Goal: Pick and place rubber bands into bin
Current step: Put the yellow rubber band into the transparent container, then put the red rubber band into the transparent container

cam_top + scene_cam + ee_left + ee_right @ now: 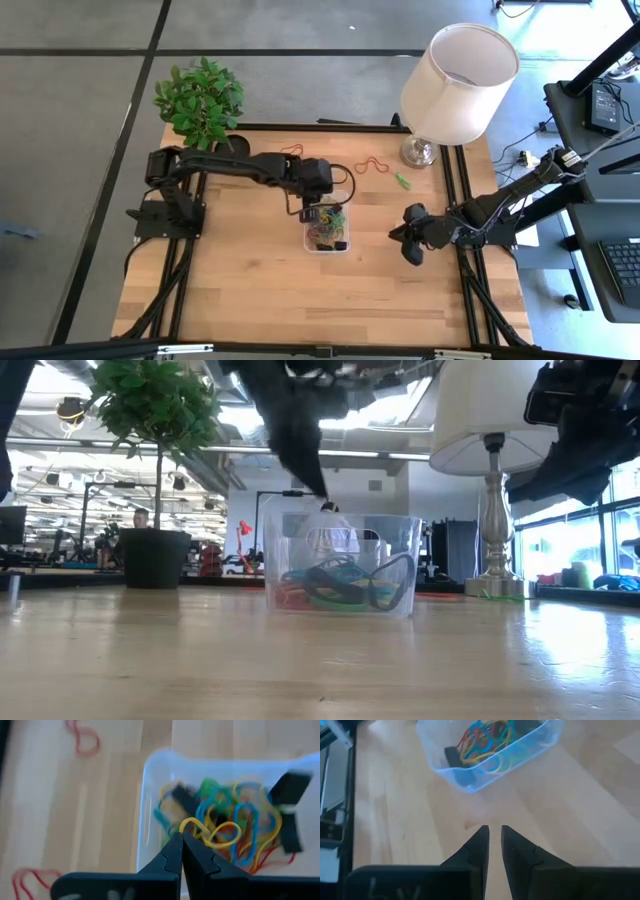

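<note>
Bin (326,236), left tool (181,836) pinched above, loose bands (373,166)

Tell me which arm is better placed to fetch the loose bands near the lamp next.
Probably the right: its gripper hangs free over bare table, near the red band and green band. The left gripper is over the bin.

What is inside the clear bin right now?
The bin holds a tangled heap of rubber bands in yellow, blue, green, red and black. The left gripper is just above them, fingers together. The layers below the top of the heap are covered, so no count is possible.
</note>
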